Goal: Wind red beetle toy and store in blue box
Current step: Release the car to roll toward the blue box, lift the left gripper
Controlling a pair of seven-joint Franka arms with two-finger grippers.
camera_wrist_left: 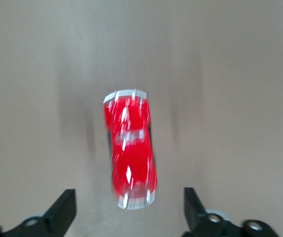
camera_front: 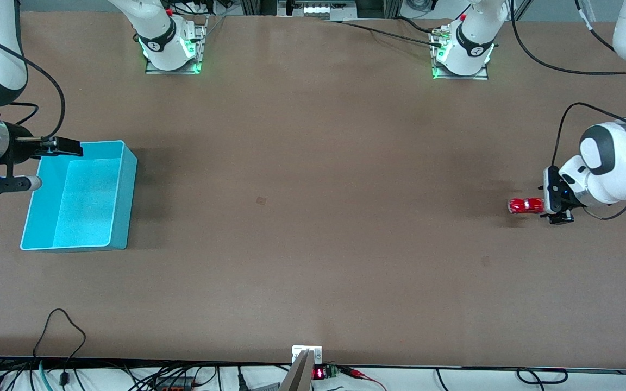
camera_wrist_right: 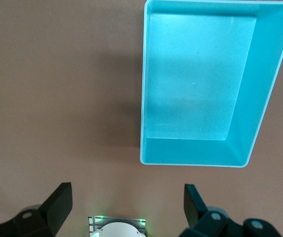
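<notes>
The red beetle toy [camera_front: 526, 205] lies on the brown table near the left arm's end. My left gripper [camera_front: 546, 201] is low beside it and open. In the left wrist view the toy [camera_wrist_left: 130, 153] lies lengthwise, with one silvery bumper just between the open fingertips of the gripper [camera_wrist_left: 129, 212], which do not touch it. The blue box [camera_front: 87, 195] stands empty at the right arm's end. My right gripper [camera_front: 52, 164] hangs open and empty over the box's edge. In the right wrist view the box [camera_wrist_right: 198, 79] lies ahead of the gripper [camera_wrist_right: 129, 210].
The two arm bases [camera_front: 171, 51] [camera_front: 462, 54] stand along the table edge farthest from the front camera. Cables and a small display unit [camera_front: 307, 361] run along the edge nearest to it. The right arm's base [camera_wrist_right: 116, 228] shows in the right wrist view.
</notes>
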